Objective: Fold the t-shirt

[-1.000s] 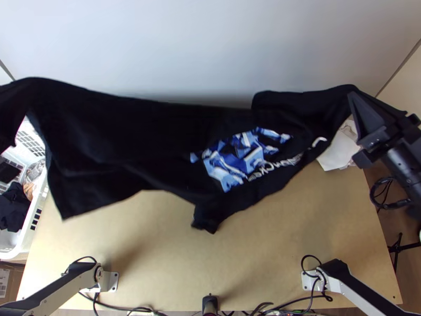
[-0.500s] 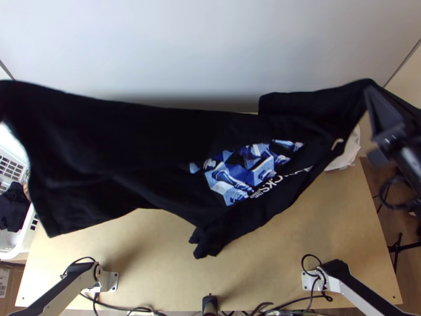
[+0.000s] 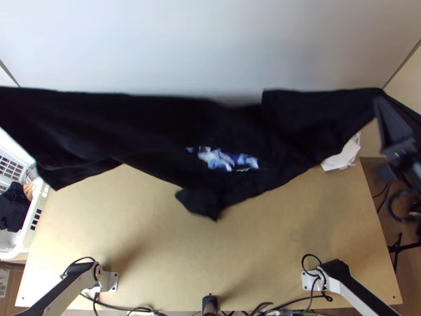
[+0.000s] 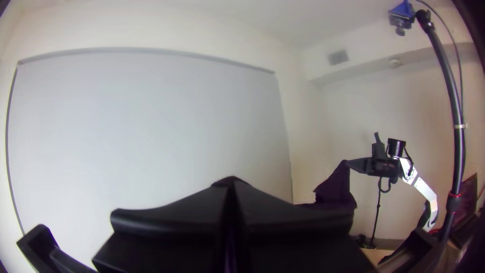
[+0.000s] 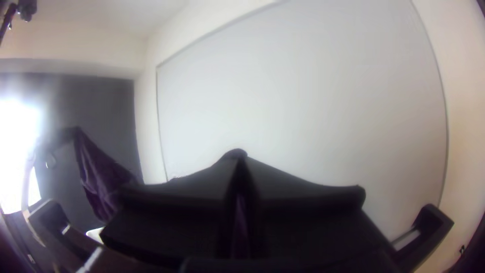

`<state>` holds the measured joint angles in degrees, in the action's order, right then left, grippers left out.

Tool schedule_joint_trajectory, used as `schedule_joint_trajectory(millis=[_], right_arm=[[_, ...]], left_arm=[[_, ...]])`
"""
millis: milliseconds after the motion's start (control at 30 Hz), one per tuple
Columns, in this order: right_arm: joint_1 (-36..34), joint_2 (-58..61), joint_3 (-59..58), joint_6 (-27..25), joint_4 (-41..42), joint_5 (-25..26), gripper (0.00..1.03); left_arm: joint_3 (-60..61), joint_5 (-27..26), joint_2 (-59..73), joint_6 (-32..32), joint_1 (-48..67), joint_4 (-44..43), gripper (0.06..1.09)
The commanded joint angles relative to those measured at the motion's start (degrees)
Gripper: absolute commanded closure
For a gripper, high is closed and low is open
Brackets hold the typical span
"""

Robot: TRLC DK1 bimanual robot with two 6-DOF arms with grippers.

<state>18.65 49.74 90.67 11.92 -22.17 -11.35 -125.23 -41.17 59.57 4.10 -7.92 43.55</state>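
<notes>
The black t-shirt [image 3: 131, 124] is stretched in the air between both arms above the table, its blue print [image 3: 226, 159] partly hidden by folds and a lower part dangling near the middle. At the top view's right edge, my right gripper [image 3: 383, 108] holds the shirt's right end. In the right wrist view the right gripper [image 5: 239, 162] is shut on a bit of dark cloth. My left gripper [image 4: 231, 187], in the left wrist view, is likewise shut on the shirt's other end, with cloth at its fingertips.
A white basket [image 3: 26, 231] with clothes stands at the left of the wooden table [image 3: 210, 253]. A white cloth [image 3: 342, 157] lies by the table's right edge. Cables and a black post [image 3: 210, 303] are at the near edge.
Both ends of the shirt have moved outward, pulling it wider. Its lower edge first swung toward the near side, then back up the picture, and the print is now more hidden.
</notes>
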Motion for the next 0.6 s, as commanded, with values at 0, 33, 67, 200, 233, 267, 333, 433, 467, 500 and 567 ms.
schedule_joint_trajectory(millis=[0,33,67,200,233,267,333,433,467,500,567], right_arm=[[0.3,-3.9,-0.1,-1.2,-1.2,-0.1,1.0],[0.2,-4.4,0.0,-1.1,-1.2,0.0,1.0],[0.1,-4.6,0.4,-1.1,-1.3,0.0,1.0],[-0.5,-5.1,1.4,-0.6,-1.4,0.5,1.0],[-1.0,-5.1,1.9,-0.6,-1.4,0.5,1.0],[-1.3,-5.1,2.3,-0.5,-1.4,0.5,1.0],[-1.4,-5.1,3.0,-0.5,-1.2,0.5,1.0],[-2.0,-4.9,3.5,-0.6,-0.6,0.5,1.0],[-2.2,-5.0,3.5,-0.7,-0.5,0.5,1.0],[-2.3,-5.1,3.4,-0.7,-0.5,0.5,1.0],[-2.4,-5.3,2.5,-0.4,-0.5,0.5,1.0]], left_arm=[[-4.1,-1.7,-0.9,0.5,-0.2,0.6,1.05],[-4.1,-1.9,-1.1,0.6,-0.3,0.4,1.05],[-4.3,-1.9,-1.2,0.9,-0.4,0.0,1.05],[-5.5,-2.3,-1.3,2.3,-1.1,-0.7,1.05],[-5.5,-2.3,-1.4,2.3,-1.3,-1.0,1.05],[-5.5,-2.3,-1.4,2.3,-1.5,-1.1,1.05],[-5.4,-2.3,-1.3,2.3,-1.9,-1.5,1.05],[-5.4,-2.3,-1.3,2.3,-2.1,-1.9,1.05],[-5.4,-2.3,-1.3,2.3,-2.3,-1.9,1.05],[-5.3,-2.4,-1.3,2.3,-2.3,-2.0,1.05],[-4.7,-2.6,-1.3,2.2,-2.4,-2.0,1.05]])
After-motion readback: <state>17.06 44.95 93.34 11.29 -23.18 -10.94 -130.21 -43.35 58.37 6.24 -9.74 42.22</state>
